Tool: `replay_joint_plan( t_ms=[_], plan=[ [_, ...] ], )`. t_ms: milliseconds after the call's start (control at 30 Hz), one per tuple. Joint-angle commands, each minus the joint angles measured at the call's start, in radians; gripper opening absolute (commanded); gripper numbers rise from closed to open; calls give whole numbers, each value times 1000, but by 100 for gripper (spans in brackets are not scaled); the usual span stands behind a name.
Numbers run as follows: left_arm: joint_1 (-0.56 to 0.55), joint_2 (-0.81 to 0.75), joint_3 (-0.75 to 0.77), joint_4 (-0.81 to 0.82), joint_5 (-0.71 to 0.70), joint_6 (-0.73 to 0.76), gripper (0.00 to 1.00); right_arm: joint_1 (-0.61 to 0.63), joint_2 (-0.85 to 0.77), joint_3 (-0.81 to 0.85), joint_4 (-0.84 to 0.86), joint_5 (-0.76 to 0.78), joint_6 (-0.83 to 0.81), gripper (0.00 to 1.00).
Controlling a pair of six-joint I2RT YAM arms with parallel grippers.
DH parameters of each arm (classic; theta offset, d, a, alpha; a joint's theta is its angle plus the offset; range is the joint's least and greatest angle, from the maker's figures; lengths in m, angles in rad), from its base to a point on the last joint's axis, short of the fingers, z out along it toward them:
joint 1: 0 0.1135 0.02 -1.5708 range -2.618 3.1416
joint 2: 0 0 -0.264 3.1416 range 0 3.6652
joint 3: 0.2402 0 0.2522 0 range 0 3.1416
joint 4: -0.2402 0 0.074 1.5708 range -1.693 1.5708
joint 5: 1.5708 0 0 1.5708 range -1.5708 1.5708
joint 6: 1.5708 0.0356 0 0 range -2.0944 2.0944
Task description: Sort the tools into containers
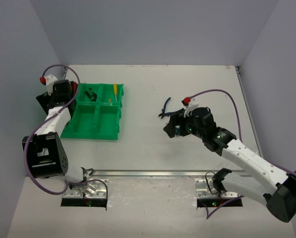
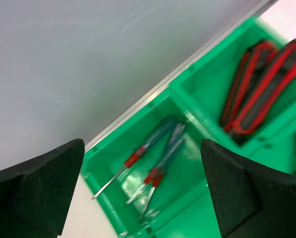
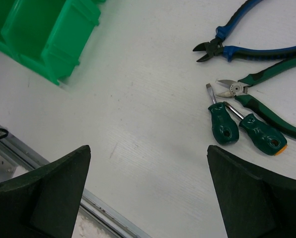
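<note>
The green bin tray (image 1: 96, 119) lies at the left of the table. My left gripper (image 1: 67, 95) hangs open and empty over its far left corner. In the left wrist view, between my open fingers (image 2: 143, 193), three thin blue screwdrivers with red collars (image 2: 158, 156) lie in one compartment and red-and-black pliers (image 2: 267, 79) in the one beside it. A yellow screwdriver (image 1: 115, 92) lies in a far compartment. My right gripper (image 1: 172, 128) is open and empty above bare table (image 3: 148, 193). Blue pliers (image 3: 247, 44), green pliers (image 3: 269, 94) and two stubby green screwdrivers (image 3: 222, 124) lie close to it.
A metal rail (image 3: 43, 163) runs along the table's near edge. The tray's corner (image 3: 48, 39) shows at the upper left of the right wrist view. Grey walls stand on three sides. The blue pliers (image 1: 165, 107) lie just beyond the right gripper.
</note>
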Motion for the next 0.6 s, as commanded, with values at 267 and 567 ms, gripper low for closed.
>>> replay_joint_plan(
  t_ms=[267,567],
  plan=[
    [-5,-404,108,-137,660,-242,100,0,203,75,-24,128,-15,99],
    [-383,-538,-29,-202,628,-269,100,1,347,225,-108,155,-8,99]
  ],
)
